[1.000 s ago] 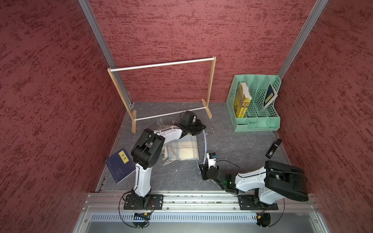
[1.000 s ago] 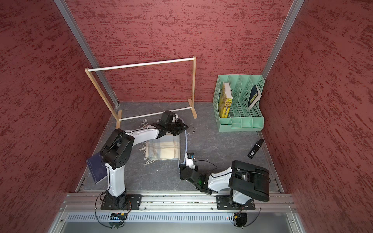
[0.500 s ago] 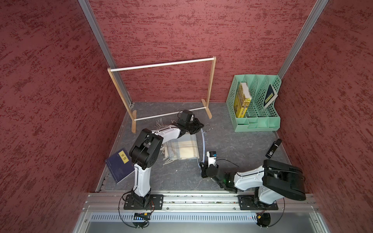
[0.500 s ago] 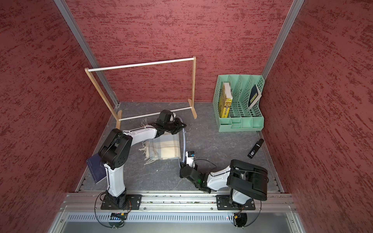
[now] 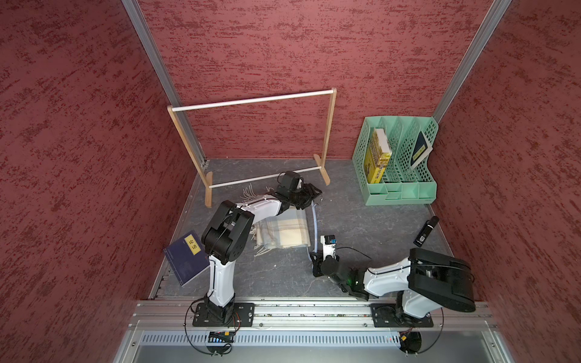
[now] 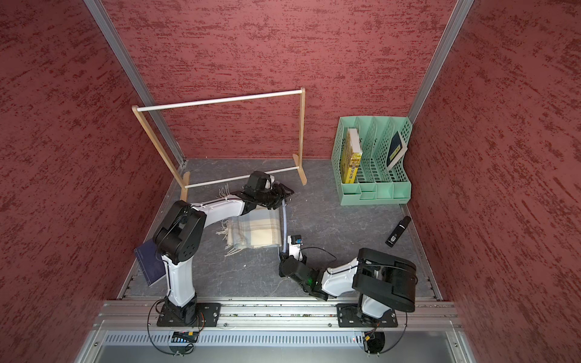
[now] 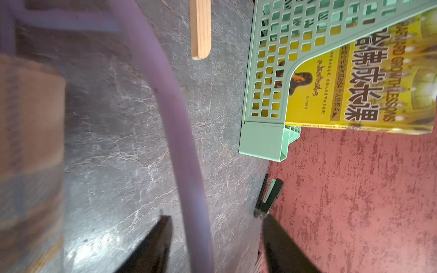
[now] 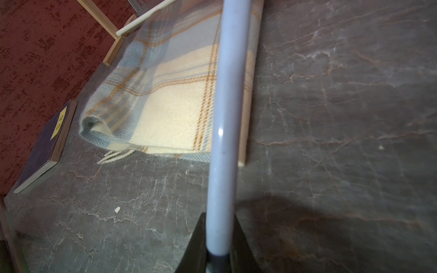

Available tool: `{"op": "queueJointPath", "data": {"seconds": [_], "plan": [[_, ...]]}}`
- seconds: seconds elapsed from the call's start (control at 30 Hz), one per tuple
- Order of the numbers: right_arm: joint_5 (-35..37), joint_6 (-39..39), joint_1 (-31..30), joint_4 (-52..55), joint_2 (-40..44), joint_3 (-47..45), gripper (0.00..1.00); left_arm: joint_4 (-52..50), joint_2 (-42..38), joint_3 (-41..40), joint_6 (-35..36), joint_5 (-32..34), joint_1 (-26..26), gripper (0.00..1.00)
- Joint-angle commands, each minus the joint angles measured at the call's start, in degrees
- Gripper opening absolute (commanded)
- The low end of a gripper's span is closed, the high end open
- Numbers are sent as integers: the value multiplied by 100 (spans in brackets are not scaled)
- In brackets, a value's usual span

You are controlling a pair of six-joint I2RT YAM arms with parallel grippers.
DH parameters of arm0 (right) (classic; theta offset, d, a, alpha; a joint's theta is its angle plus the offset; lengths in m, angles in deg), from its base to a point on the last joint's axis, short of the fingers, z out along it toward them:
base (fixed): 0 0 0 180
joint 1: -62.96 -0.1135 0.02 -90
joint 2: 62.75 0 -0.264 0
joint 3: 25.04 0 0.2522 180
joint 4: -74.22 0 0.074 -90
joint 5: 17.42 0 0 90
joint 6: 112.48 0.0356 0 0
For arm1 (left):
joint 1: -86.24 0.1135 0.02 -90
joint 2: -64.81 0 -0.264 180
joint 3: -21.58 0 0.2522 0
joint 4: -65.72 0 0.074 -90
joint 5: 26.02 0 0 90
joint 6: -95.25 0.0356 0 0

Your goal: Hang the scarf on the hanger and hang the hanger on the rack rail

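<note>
Handover is happening — left fingers [image 7: 151, 245] are springing open off the hanger [image 7: 179, 153]; right fingers [image 8: 196, 248] are clamping its end; scarf [image 8: 170, 106] lying unhung.

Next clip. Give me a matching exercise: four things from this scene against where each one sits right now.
1 scarf
2 hanger
3 yellow book
4 dark blue book

A standing in the green organizer
B clamped in the right gripper
C at the table's left edge
D folded on the table

Pairs: 1-D, 2-B, 3-A, 4-C.
</note>
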Motion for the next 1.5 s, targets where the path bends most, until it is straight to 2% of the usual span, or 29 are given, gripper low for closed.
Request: {"op": "queueJointPath", "data": {"seconds": [0.0,0.03,0.07,0.27,0.57,0.7,0.83,0.97,1.13,1.27,1.37,1.47], "plan": [[215,-184,6,147,147,95,0,-380,-295,-24,424,-124,10,88],[246,-171,9,213,202,75,0,-532,-383,-22,586,-112,16,98],[270,-159,5,256,253,47,0,-765,-494,-5,728,-91,29,100],[422,-96,4,650,447,10,0,-2208,-1295,70,1773,343,85,100],[525,-5,13,1253,582,145,0,-3663,-2507,-548,2499,1393,401,100],[761,109,17,1549,905,43,0,-3465,-2440,-1092,2339,1240,661,100],[981,303,21,2011,1450,-196,0,-3075,-2232,-1421,2104,1170,713,97],[1152,544,31,2384,2017,-503,0,-3077,-2033,-1359,2048,1225,677,93],[1311,703,30,2698,2506,-733,0,-3326,-2021,-1240,2062,1620,570,90],[1304,666,31,2676,2520,-747,0,-3225,-1954,-1211,2024,1690,509,87],[1229,630,32,2544,2335,-704,0,-3045,-1847,-1181,1937,1658,410,78],[1157,596,31,2415,2128,-649,0,-2952,-1715,-1030,1904,1688,243,74]]}}
